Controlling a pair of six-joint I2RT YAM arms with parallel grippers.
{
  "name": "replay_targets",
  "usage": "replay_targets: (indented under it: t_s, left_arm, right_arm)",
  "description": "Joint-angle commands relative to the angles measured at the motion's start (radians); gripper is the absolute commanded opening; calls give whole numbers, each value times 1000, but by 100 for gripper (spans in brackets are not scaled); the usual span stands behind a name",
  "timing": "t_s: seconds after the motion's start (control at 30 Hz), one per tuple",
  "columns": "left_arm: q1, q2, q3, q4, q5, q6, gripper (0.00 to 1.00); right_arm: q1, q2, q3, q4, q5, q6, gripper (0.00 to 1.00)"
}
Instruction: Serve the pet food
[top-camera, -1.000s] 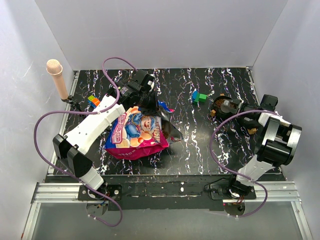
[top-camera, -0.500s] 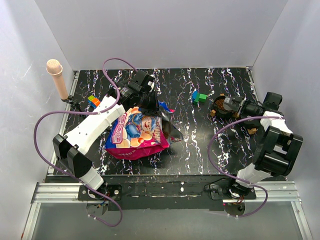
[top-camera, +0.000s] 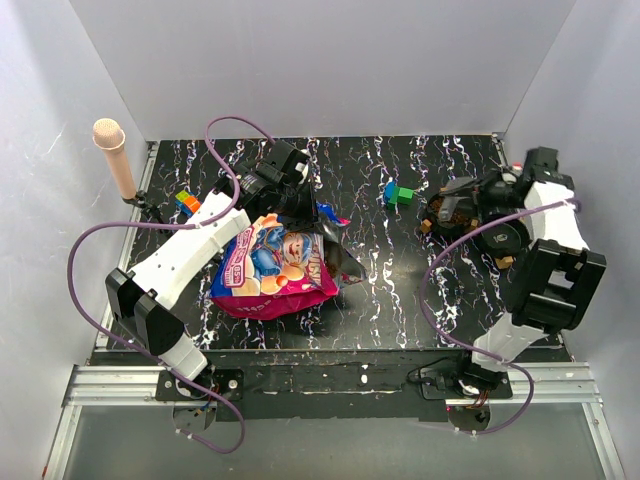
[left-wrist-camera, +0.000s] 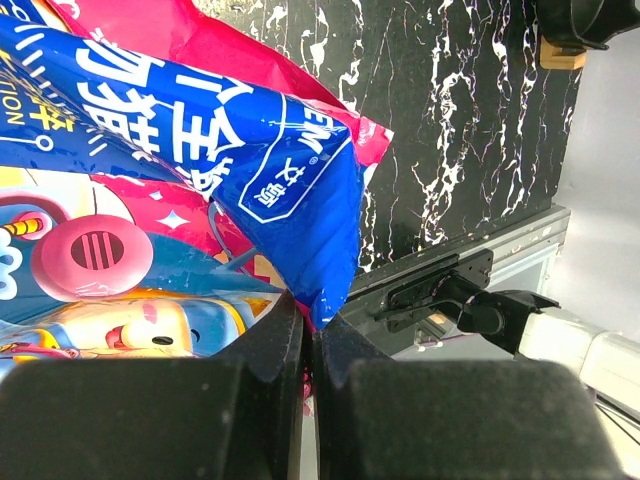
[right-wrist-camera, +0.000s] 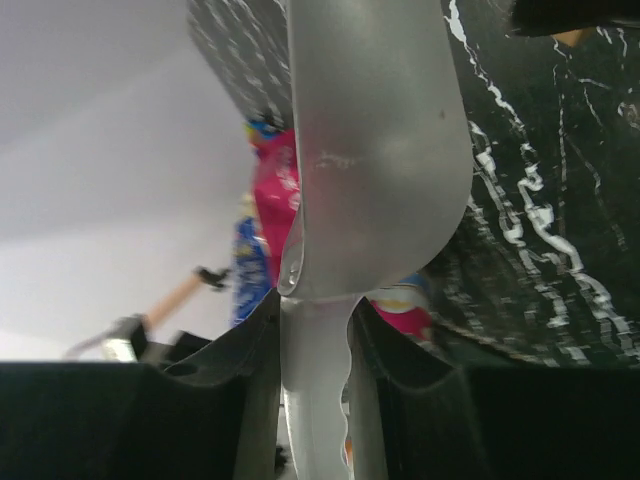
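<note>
The pet food bag (top-camera: 275, 265) is lying left of centre, with my left gripper (left-wrist-camera: 312, 330) pinched tight on its edge. Right gripper (right-wrist-camera: 315, 330) is clamped on the clear plastic scoop (right-wrist-camera: 375, 150), up by the far-right bowl (top-camera: 445, 212). Looks like the pouring step is done, so next I'd take the scoop away.
</note>
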Motion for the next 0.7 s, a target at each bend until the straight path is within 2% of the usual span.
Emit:
replay_targets:
  t_s: [0.0, 0.2, 0.33, 0.4, 0.47, 0.57, 0.67]
  left_arm:
    - [6, -78, 11, 5, -3, 11, 0]
    - [6, -86, 27, -39, -1, 9, 0]
    - [5, -106, 27, -75, -12, 22, 0]
    - [6, -118, 13, -78, -17, 26, 0]
    - [6, -122, 1, -66, -15, 34, 0]
    - [6, -106, -1, -61, 9, 46, 0]
    - [5, -86, -13, -41, 40, 51, 0]
  right_arm:
    - [199, 33, 70, -276, 235, -446, 1]
    - [443, 30, -94, -27, 419, -531, 1]
    - [504, -63, -182, 145, 398, -540, 1]
    - [518, -114, -192, 176, 351, -583, 1]
    - [523, -143, -165, 111, 300, -635, 1]
    - [538, -155, -78, -122, 237, -712, 1]
    - [599, -217, -71, -287, 243, -724, 1]
